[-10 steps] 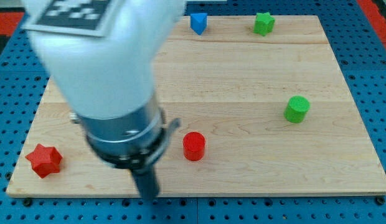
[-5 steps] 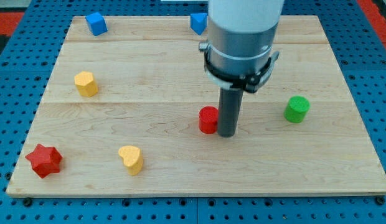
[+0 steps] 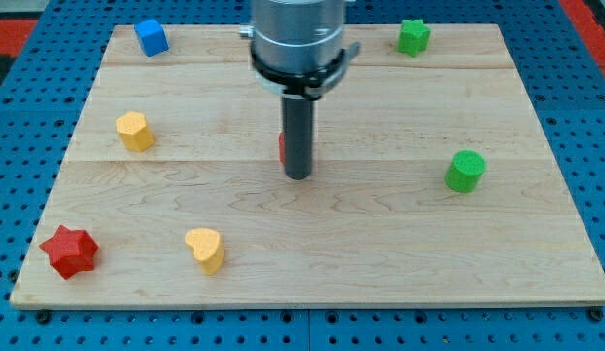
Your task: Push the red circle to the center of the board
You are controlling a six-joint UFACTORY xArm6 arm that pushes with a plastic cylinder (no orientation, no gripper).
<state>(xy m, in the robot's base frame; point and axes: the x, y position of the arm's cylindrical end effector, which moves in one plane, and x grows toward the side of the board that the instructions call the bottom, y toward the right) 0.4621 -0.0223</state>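
The red circle [image 3: 282, 148] sits near the middle of the wooden board [image 3: 381, 244], almost wholly hidden behind my rod; only a thin red sliver shows at the rod's left edge. My tip [image 3: 299, 176] rests on the board right in front of the red circle, on its bottom side, touching or nearly touching it. The arm's body comes down from the view's top centre.
A red star [image 3: 69, 251] lies at bottom left, a yellow heart [image 3: 205, 249] near bottom centre-left, a yellow block [image 3: 135, 131] at left, a blue block [image 3: 151, 37] at top left, a green star [image 3: 413, 36] at top right, a green cylinder [image 3: 465, 171] at right.
The red circle has moved up and slightly left toward the board's middle. My tip went from its right side to just below it, and the arm now hides the blue block at the top centre.
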